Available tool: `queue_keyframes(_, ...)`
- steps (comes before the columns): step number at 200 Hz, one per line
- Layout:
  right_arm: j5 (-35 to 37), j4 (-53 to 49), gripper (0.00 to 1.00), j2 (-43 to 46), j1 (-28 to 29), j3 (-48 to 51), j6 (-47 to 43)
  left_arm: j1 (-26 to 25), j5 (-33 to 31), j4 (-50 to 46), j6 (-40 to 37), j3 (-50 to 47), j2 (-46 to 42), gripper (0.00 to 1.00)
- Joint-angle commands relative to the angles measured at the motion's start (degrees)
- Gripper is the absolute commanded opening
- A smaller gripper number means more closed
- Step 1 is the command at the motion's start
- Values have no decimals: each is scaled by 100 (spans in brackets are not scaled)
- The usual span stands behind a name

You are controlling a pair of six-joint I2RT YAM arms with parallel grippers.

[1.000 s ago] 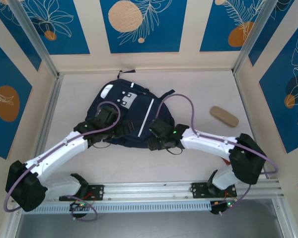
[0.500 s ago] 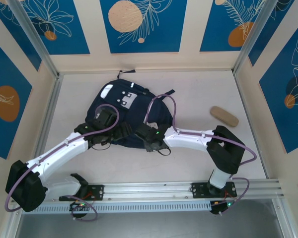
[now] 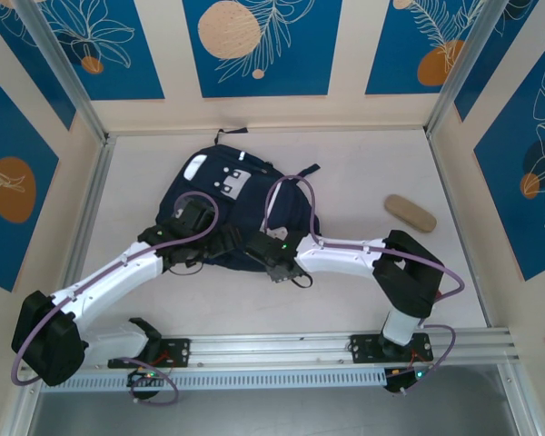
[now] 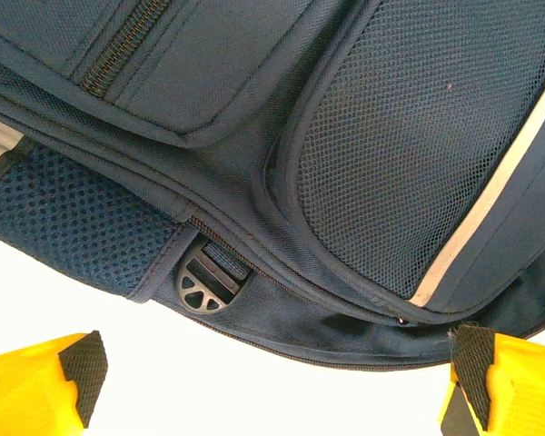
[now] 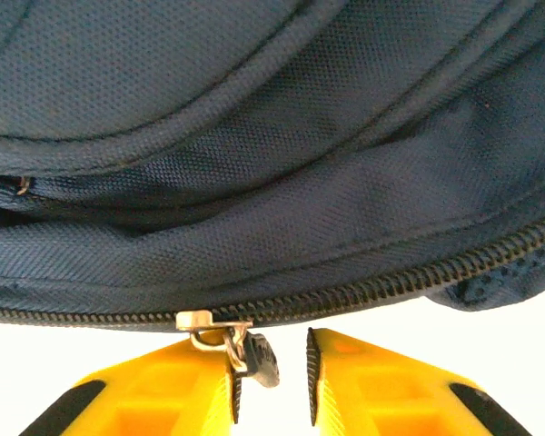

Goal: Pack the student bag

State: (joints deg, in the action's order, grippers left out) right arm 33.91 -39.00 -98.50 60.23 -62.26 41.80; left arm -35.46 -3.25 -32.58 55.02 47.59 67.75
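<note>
Presently the student bag (image 3: pixel 227 204) is recorded lying flat on the table (image 3: pixel 363 282), left of centre and toward the far wall, with its top loop pointing away from the arm bases. A pale stripe (image 3: pixel 277 207) and white patches (image 3: pixel 234 182) are noted on its upper face. A tan oblong object (image 3: pixel 410 213) is seen on the right, well apart from the bag.

Left gripper (image 3: pixel 220 245): positioned at the near-left edge of the bag. In the left wrist view the left gripper (image 4: pixel 277 363) is seen with its jaws spread wide and nothing between them; the two yellow fingers (image 4: pixel 36 386) are seen at the bottom corners of the view. Beyond them a mesh pocket (image 4: pixel 409 145), the light stripe (image 4: pixel 490 195) and a black plastic buckle (image 4: pixel 207 283) on the bag's lower seam are noted.

Right gripper (image 3: pixel 259 250): placed at the bag's near edge, just beside the left gripper. In the right wrist view the right gripper (image 5: pixel 272 363) is seen with its jaws narrowly apart under a closed zipper (image 5: pixel 391 282). The metal zipper pull (image 5: pixel 252 352) hangs between the fingers (image 5: pixel 372 391). It lies against the pad on the picture's left, while a clear gap is noted to the other pad. No clamp on the pull is recorded.
</note>
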Motion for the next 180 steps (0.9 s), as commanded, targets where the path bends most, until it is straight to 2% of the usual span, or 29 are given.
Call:
queue_keyframes(1, 188, 160, 29, -123, 24, -123, -347, 72, -26, -80, 32, -31, 3, 99)
queue_keyframes(41, 169, 269, 23, -148, 22, -58, -487, 70, -36, -82, 168, -148, -109, 99)
queue_keyframes(64, 162, 301, 16, -121, 28, -32, -531, 75, -2, -40, 349, -293, -203, 99)
queue_keyframes(77, 153, 335, 9, -78, 33, -23, -555, 69, 41, 35, 554, -446, -268, 94)
queue_keyframes(109, -97, 495, 0, 53, 33, -14, -631, 61, 307, 539, 1278, -1056, -482, 83)
queue_keyframes(180, -1436, 1133, 0, 138, -26, -127, -697, -16, 916, 2446, 2413, -2083, -446, 60)
